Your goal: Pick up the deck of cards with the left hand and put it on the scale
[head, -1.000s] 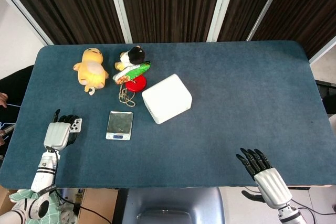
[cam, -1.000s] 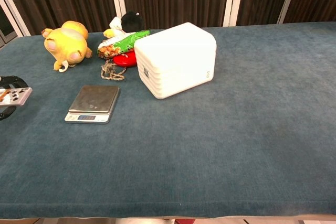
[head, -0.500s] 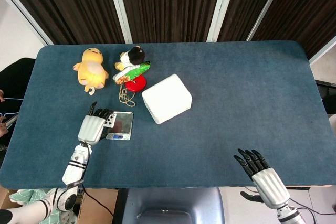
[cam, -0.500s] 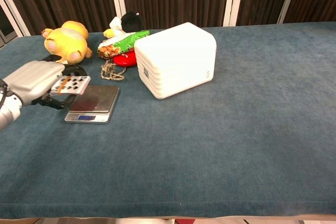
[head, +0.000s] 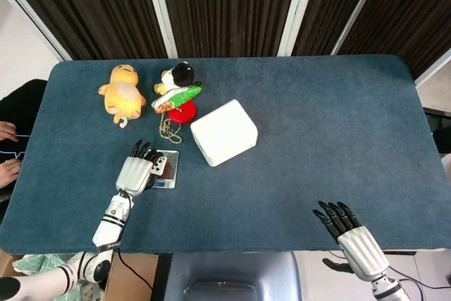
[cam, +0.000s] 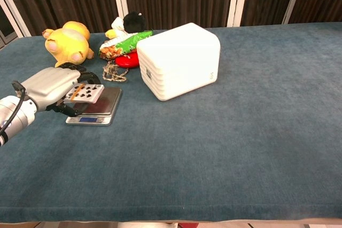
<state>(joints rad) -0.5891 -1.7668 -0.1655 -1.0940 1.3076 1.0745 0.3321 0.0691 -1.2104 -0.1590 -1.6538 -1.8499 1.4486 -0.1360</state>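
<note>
My left hand (head: 136, 171) (cam: 51, 88) holds the deck of cards (cam: 85, 93) (head: 160, 167), a flat white pack with black pips on its face. The deck hovers over the left part of the small silver scale (cam: 101, 104) (head: 168, 172); I cannot tell whether it touches the pan. My right hand (head: 351, 234) hovers at the table's near right edge, fingers spread and empty; the chest view does not show it.
A white rounded box (head: 224, 132) (cam: 179, 60) stands right of the scale. Behind the scale lie a chain (cam: 111, 71), a red disc (head: 182, 111), a green snack bag (cam: 124, 42), a black-and-white plush (head: 178, 75) and a yellow plush (head: 123, 91) (cam: 66, 43).
My left hand has carried the deck rightward from the table's left edge to over the scale. The right hand has barely shifted.
</note>
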